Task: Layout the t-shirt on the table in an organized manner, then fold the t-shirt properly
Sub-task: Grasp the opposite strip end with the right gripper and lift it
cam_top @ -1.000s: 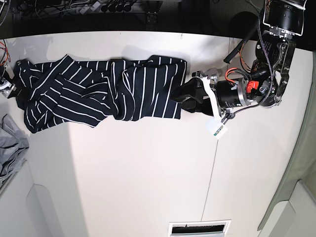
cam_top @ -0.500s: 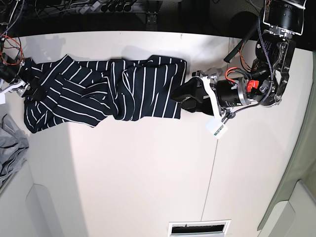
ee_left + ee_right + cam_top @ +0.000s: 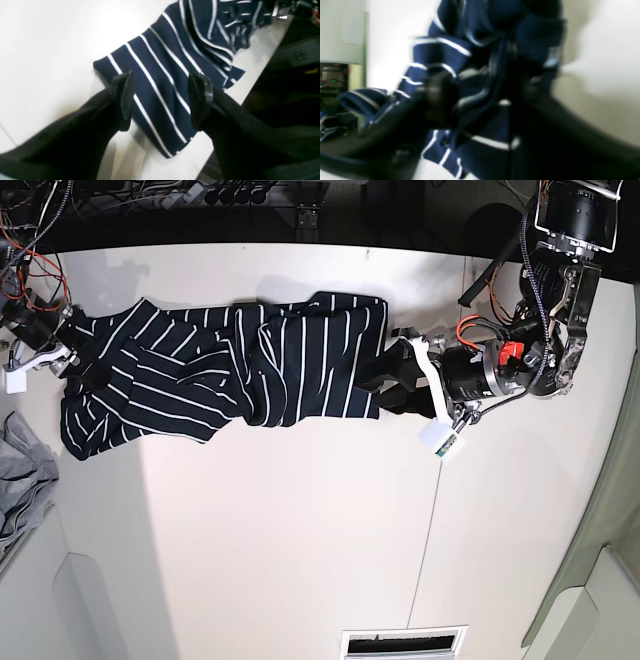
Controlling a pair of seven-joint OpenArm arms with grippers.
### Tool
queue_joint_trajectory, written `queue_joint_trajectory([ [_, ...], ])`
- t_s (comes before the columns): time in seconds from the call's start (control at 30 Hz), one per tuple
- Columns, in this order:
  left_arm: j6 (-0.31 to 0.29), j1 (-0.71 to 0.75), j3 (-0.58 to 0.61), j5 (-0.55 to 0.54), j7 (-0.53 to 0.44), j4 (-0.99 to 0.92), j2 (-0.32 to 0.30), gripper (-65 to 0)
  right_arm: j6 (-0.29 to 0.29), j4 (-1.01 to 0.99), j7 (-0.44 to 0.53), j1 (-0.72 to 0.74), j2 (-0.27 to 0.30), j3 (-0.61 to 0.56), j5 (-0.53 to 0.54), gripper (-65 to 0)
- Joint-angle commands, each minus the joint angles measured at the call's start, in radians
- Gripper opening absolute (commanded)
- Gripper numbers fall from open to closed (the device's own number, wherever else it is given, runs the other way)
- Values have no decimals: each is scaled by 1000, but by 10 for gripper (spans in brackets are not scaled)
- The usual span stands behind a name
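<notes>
The navy striped t-shirt (image 3: 230, 375) lies crumpled in a long band across the far part of the white table (image 3: 300, 530). My left gripper (image 3: 388, 380) is at its right end. In the left wrist view this gripper (image 3: 162, 86) is open, its fingers straddling the flat hem (image 3: 160, 100) just above the cloth. My right gripper (image 3: 72, 358) is at the shirt's left end. In the blurred right wrist view its fingers (image 3: 437, 97) stand on either side of bunched cloth (image 3: 485, 75); I cannot tell whether they are pressing it.
A plain grey cloth (image 3: 20, 480) hangs over the table's left edge. A thin seam (image 3: 430, 530) crosses the tabletop. A white bracket is fixed to the left gripper. A vent slot (image 3: 405, 642) sits at the near edge. Cables run along the dark back edge.
My right gripper has come in onto the shirt's left end. The whole shirt has shifted slightly to the right, and its left part keeps about the same shape. The left gripper has stayed about where it was.
</notes>
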Motion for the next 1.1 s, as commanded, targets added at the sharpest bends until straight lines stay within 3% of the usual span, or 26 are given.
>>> queue_joint_trajectory([
  [0.0, -16, -16, -5, 3, -22, 13, -6, -291, 1, 8, 5, 8, 8, 1, -12, -444],
  [0.07, -16, -16, -5, 58, -23, 13, -6, -291, 1, 8, 40, 7, 6, 1, -16, -603],
  [0.1, -14, -16, -5, 87, -27, 13, -7, -291, 1, 8, 49, 8, 6, 1, -16, -650],
  [0.33, 65, 28, -5, 219, -117, -6, -42, -292, 2, 45, 50, 45, 8, 2, -38, -650],
  [0.53, 66, 64, -4, 216, -190, -153, -23, -292, 1, 229, -7, 51, -5, 2, -28, -650],
  [0.7, 65, 64, -4, 211, -190, -243, 30, -292, 1, 416, -59, 51, -56, -11, 3, -650],
  [0.9, 65, 59, -4, 211, -190, -289, 90, -292, 1, 579, -69, 51, -134, -211, -11, -650],
  [1.07, 65, 56, -4, 214, -189, -293, 102, -292, -3, 649, -67, 24, -189, -477, -131, -650],
])
